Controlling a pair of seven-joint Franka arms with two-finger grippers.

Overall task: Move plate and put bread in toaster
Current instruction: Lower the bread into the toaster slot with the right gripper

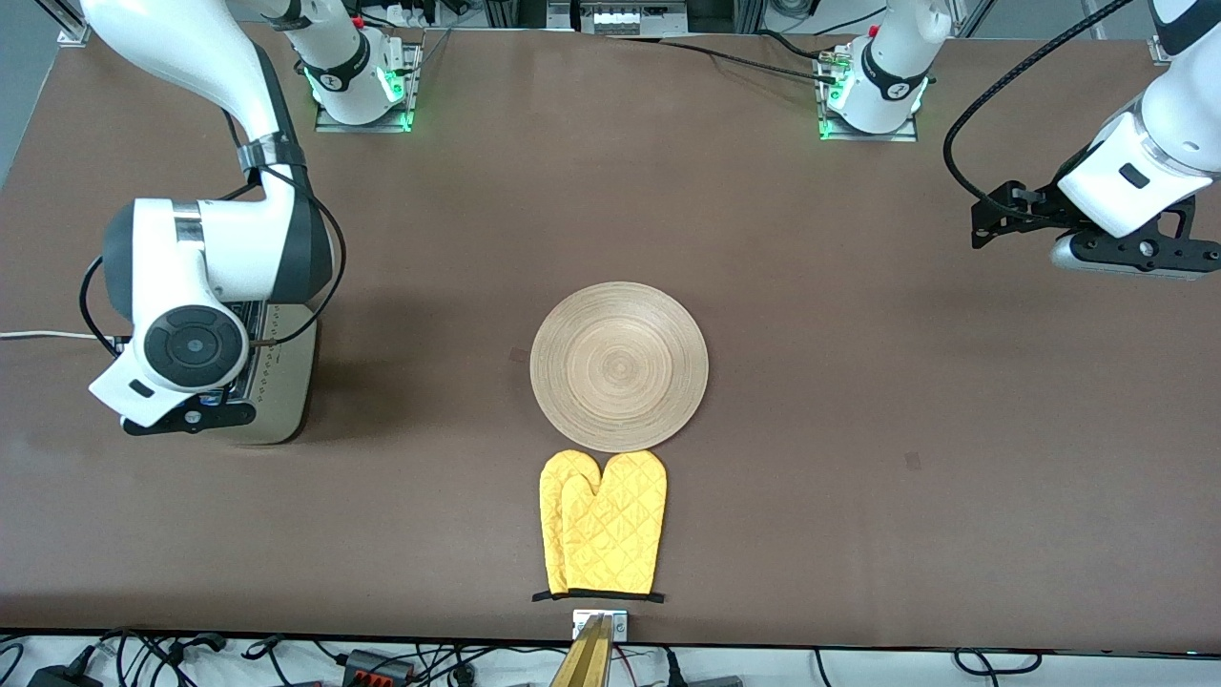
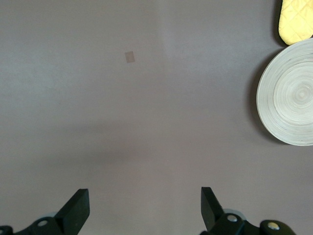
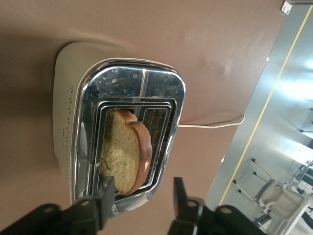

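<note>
Bread (image 3: pixel 124 149) in toaster (image 3: pixel 122 142), just under open fingers (image 3: pixel 108 188)

Light-wood plate (image 1: pixel 619 366) with ring grain, quilted yellow oven mitt (image 1: pixel 603 523) right next to it, brown surface (image 1: pixel 858 401). Toaster (image 3: pixel 98 142): cream sides, chrome top; tan bread (image 3: pixel 124 152), dark crust.
</note>
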